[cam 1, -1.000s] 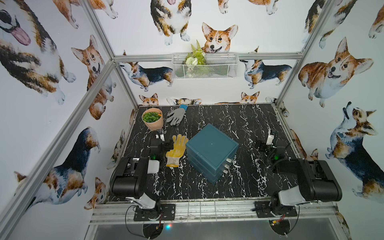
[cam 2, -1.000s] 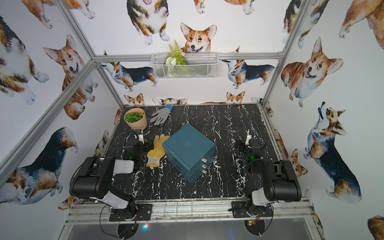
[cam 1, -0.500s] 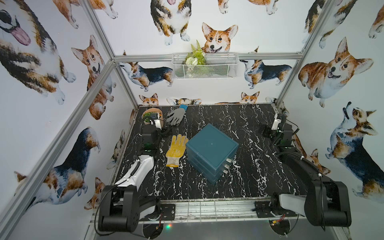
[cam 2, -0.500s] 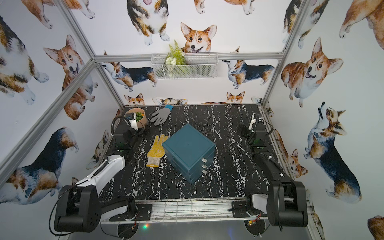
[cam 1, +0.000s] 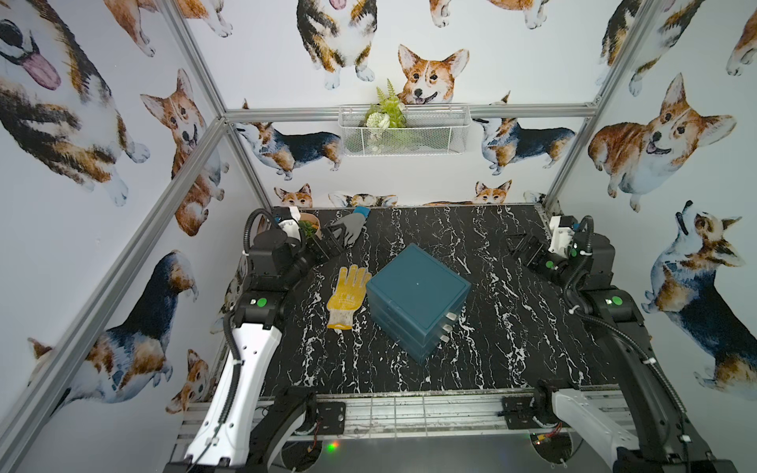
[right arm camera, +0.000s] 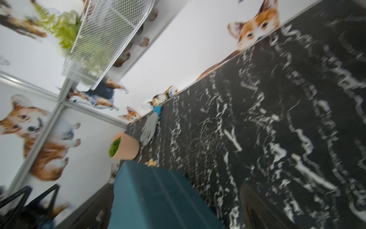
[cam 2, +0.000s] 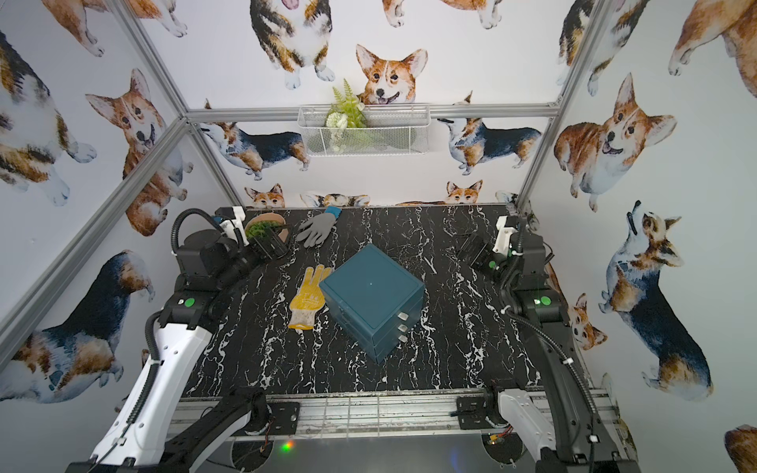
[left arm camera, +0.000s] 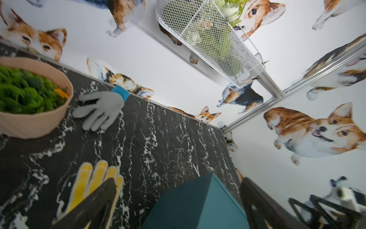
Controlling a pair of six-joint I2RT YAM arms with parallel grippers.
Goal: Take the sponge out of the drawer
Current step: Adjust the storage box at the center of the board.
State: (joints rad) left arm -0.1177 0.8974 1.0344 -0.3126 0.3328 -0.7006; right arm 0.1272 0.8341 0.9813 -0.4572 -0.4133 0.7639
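Note:
The teal drawer unit (cam 1: 418,295) (cam 2: 370,295) stands in the middle of the black marbled table. Its three drawers, with white handles (cam 1: 446,327) facing front right, are all shut. The sponge is hidden. My left gripper (cam 1: 327,244) (cam 2: 272,245) hovers open at the back left, over the plant pot's edge and well clear of the unit. My right gripper (cam 1: 519,245) (cam 2: 471,247) hangs open at the back right, also apart from it. In each wrist view the unit (left arm camera: 198,204) (right arm camera: 154,194) shows between wide-spread fingers (left arm camera: 99,204) (right arm camera: 255,206), with nothing held.
A yellow glove (cam 1: 346,297) lies flat just left of the unit. A grey glove (cam 1: 350,227) and a pot of greenery (cam 1: 310,227) sit at the back left. A white wire basket (cam 1: 403,131) with a fern hangs on the back wall.
Both arms have unfolded from a low resting pose near the front rail and reached up and back; the grippers now sit at the far corners. The unit and gloves have not moved.

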